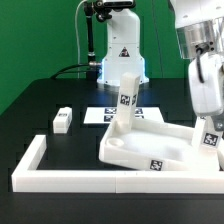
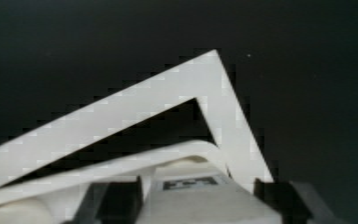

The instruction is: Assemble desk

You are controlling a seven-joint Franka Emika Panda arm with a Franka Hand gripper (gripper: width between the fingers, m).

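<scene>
The white desk tabletop (image 1: 150, 150) lies flat inside the border wall, with its raised rim facing up. One leg (image 1: 125, 98) stands upright on its far corner toward the exterior view's left, showing a black-and-white tag. My gripper (image 1: 209, 128) hangs over the tabletop's near corner at the exterior view's right, shut on a second tagged leg (image 1: 210, 140). In the wrist view that leg (image 2: 194, 184) sits between my dark fingers (image 2: 115, 202). Beyond it a white angled corner (image 2: 208, 85) shows against black; I cannot tell whether it is tabletop or wall. Another leg (image 1: 62, 120) lies loose on the table.
The low white border wall (image 1: 35, 165) runs along the front and up the exterior view's left. The marker board (image 1: 100, 116) lies flat behind the tabletop. The robot base (image 1: 120, 55) stands at the back, with cables trailing toward the exterior view's left.
</scene>
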